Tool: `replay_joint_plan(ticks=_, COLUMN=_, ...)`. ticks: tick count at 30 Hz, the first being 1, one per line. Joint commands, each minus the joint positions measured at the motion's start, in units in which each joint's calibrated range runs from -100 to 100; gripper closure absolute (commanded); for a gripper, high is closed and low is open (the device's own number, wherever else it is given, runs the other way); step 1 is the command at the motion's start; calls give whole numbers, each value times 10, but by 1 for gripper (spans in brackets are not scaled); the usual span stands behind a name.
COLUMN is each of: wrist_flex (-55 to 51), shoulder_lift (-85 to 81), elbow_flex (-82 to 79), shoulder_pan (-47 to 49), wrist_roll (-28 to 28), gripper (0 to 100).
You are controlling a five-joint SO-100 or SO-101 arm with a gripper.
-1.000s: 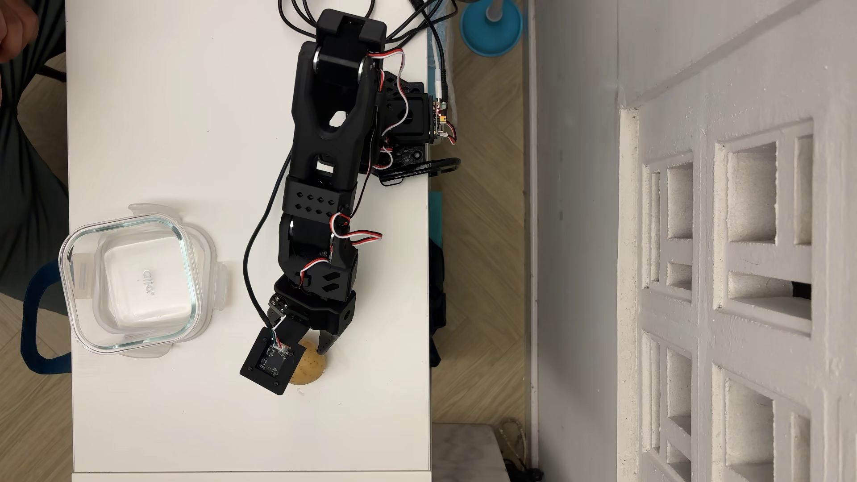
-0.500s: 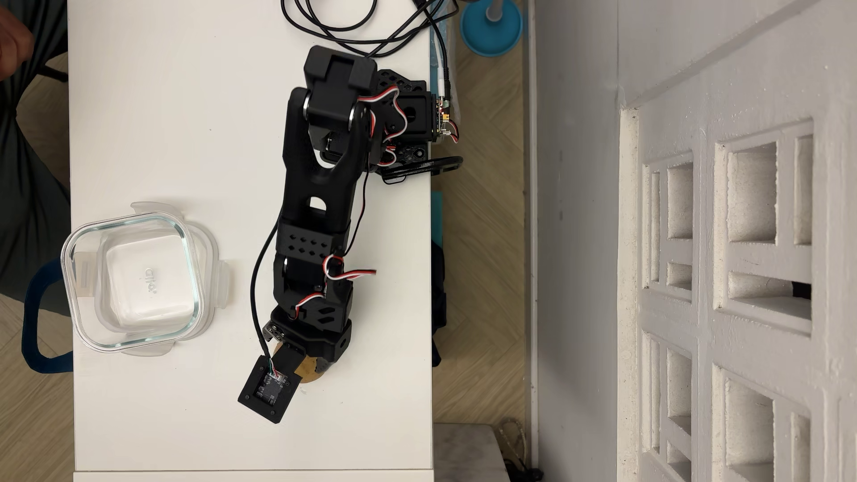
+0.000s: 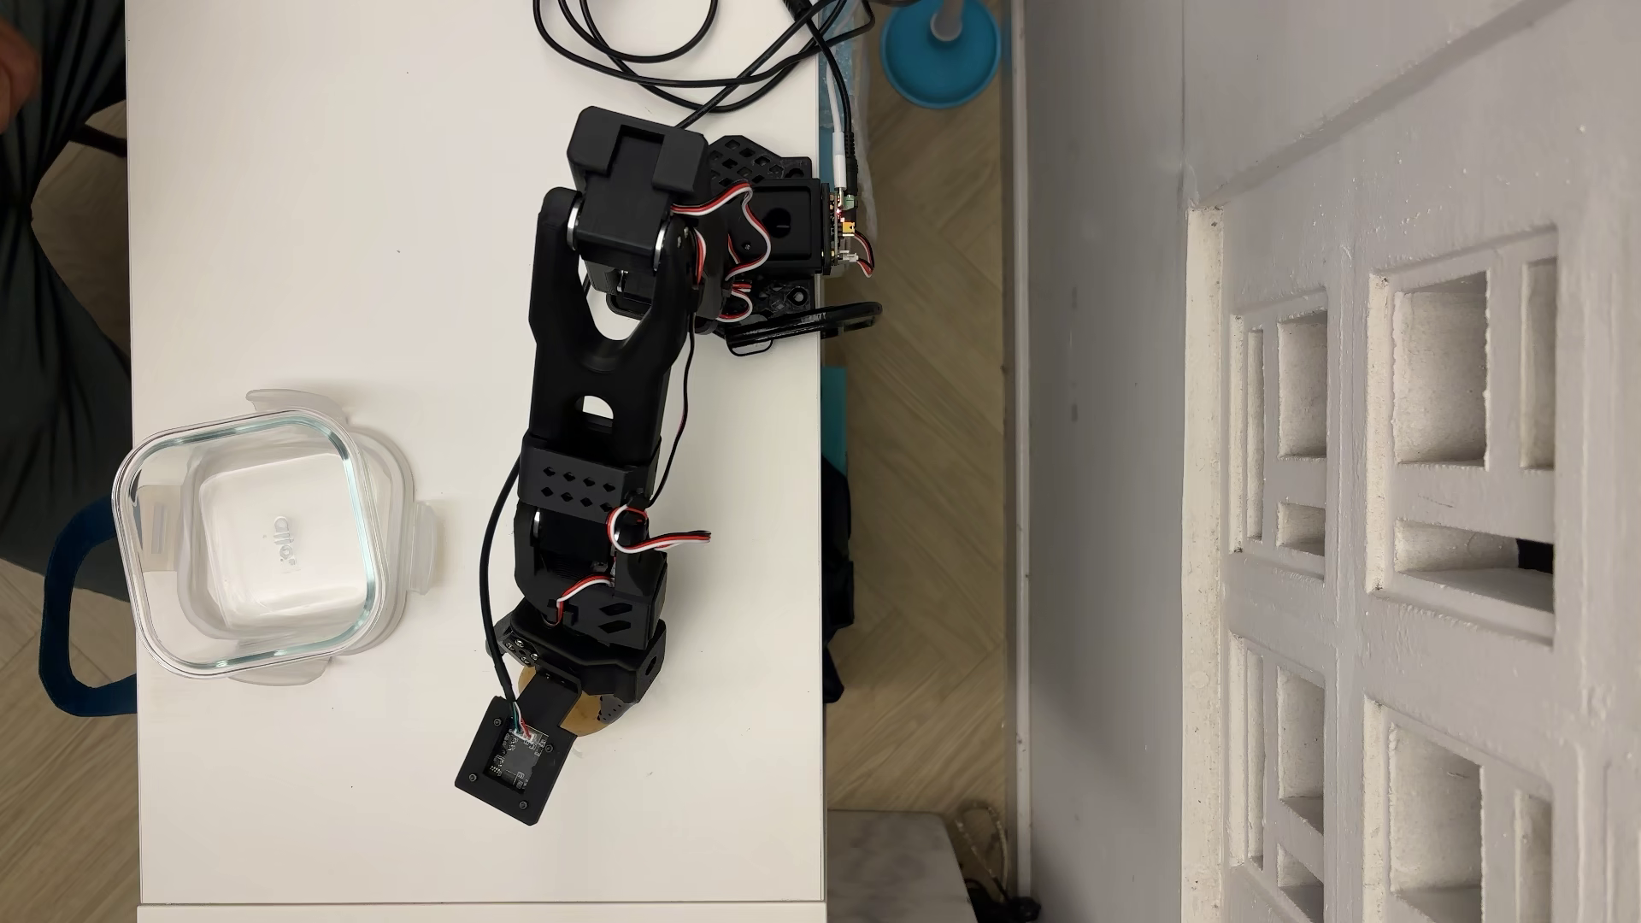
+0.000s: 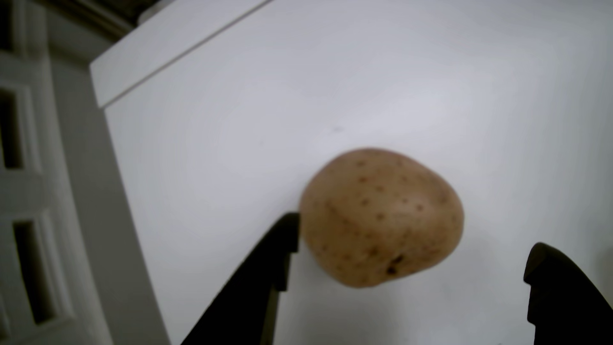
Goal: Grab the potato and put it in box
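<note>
The potato [image 4: 381,219] is tan with dark speckles and a brown spot and lies on the white table. My gripper [image 4: 416,234] is open with the potato between its two black fingers. The left finger's tip is at the potato's left edge; I cannot tell whether it touches. The right finger stands well clear of it. In the overhead view only slivers of the potato [image 3: 588,715] show under the wrist and its camera mount. The box [image 3: 371,532], a clear glass square container, stands empty at the table's left edge, left of the arm.
The box rests on a translucent plastic lid [image 3: 422,555] with snap flaps. Black cables [image 3: 622,53] lie at the table's top end. The table's right edge [image 3: 821,532] runs close to the arm. A white wall is beyond it.
</note>
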State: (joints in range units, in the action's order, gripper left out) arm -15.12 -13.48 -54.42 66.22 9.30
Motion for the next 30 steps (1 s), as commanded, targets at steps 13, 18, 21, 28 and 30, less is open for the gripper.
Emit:
replay_joint_plan(ticks=13, wrist_flex=7, shoulder_lift=150, elbow_flex=146, shoulder_pan=-5, wrist_roll=0, gripper=60)
replay_joint_plan(ticks=18, wrist_flex=6, shoulder_lift=153, elbow_flex=145, shoulder_pan=-10, wrist_roll=-13, gripper=66)
replay_joint_plan(ticks=21, wrist_flex=7, shoulder_lift=153, elbow_flex=146, shoulder_pan=-8, wrist_roll=-28, gripper=75)
replay_joint_plan(ticks=28, wrist_flex=10, shoulder_lift=153, elbow_flex=149, shoulder_pan=-13, wrist_roll=-29, gripper=86)
replay_joint_plan(ticks=30, wrist_flex=10, shoulder_lift=153, elbow_flex=145, shoulder_pan=-13, wrist_roll=-30, gripper=85)
